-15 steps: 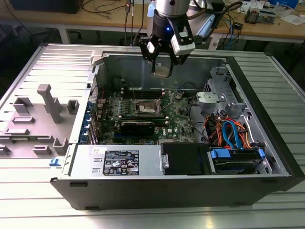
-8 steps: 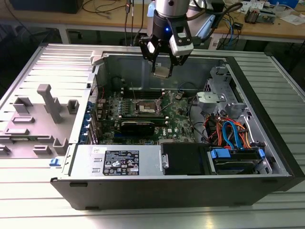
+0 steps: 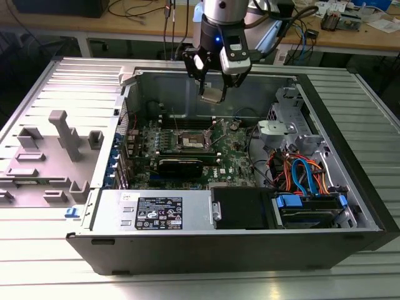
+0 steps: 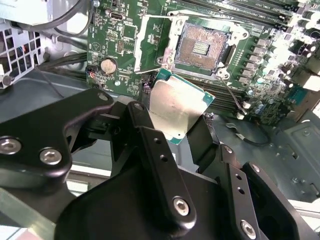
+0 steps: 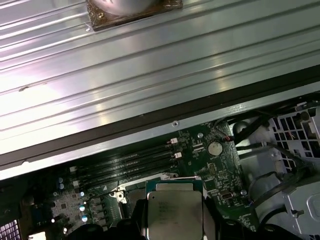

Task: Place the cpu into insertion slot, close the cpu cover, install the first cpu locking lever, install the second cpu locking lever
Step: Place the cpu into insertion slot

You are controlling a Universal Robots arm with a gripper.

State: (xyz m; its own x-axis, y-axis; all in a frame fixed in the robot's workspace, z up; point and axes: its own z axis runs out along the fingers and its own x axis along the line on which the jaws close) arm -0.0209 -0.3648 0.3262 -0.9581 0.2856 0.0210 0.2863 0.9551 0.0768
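Note:
My gripper (image 3: 214, 94) hangs above the open computer case, shut on the cpu (image 3: 212, 94), a small silvery square chip. In the second wrist view the cpu (image 4: 175, 107) sits between my black fingers (image 4: 145, 132), tilted, with its green edge toward the board. The insertion slot (image 4: 202, 46) lies uncovered just beyond it, its contact field bare inside a metal rim. Beside the slot the cpu cover (image 4: 150, 42) stands swung up. A thin locking lever (image 4: 235, 97) sticks out next to the socket. The first wrist view has the cpu (image 5: 175, 212) over the board. The insertion slot (image 3: 192, 142) is below my gripper.
Long memory slots (image 5: 125, 165) run beside the socket. A black card (image 3: 181, 165) lies in front of it. The power supply (image 3: 156, 212), a drive bay and cables (image 3: 300, 175) fill the case's near side and the exterior view's right. A grey fixture (image 3: 62, 134) stands outside, left.

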